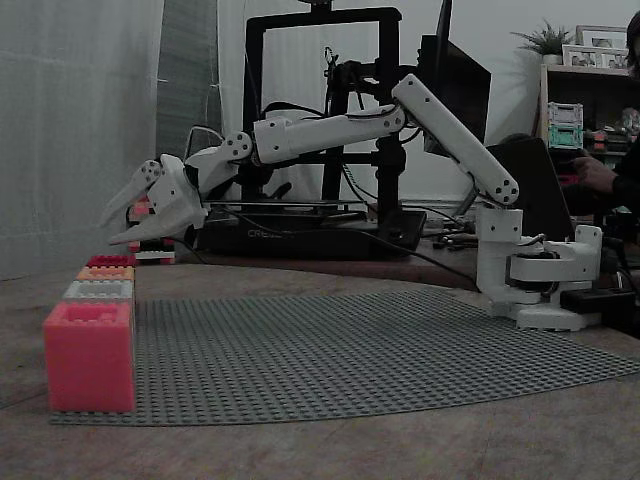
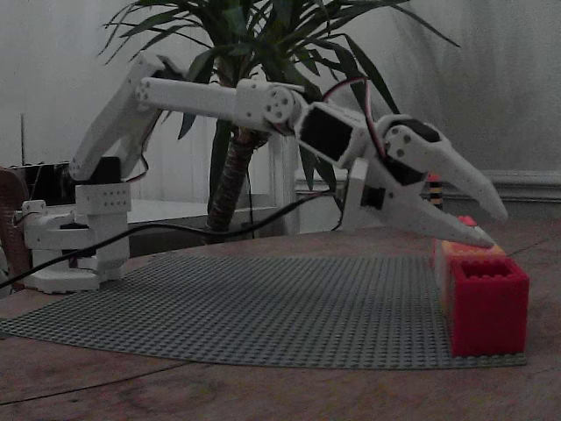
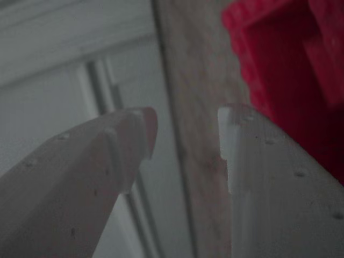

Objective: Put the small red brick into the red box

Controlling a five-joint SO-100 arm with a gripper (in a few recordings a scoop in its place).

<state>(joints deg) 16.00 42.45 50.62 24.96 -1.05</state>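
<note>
Several open boxes stand in a row along the edge of the grey baseplate [image 1: 380, 345]. The red box [image 2: 488, 303] is at one end, showing in the other fixed view as a low red top [image 1: 110, 261] at the far end. My white gripper [image 1: 108, 231] hangs nearly closed above that end of the row, tips pointing down and outward [image 2: 498, 228]. In the wrist view the gripper [image 3: 185, 115] has nothing between its fingers, and the red box [image 3: 279, 64] lies past the right finger. A small reddish piece [image 1: 141, 208] shows behind the fingers; I cannot tell what it is.
An orange box [image 2: 469, 250], a grey box [image 1: 98, 290] and a pink box [image 1: 90, 355] complete the row. A 3D printer [image 1: 320, 130] stands behind the table, a potted plant [image 2: 254, 53] on the other side. A person's hand [image 1: 598, 175] is at the right edge.
</note>
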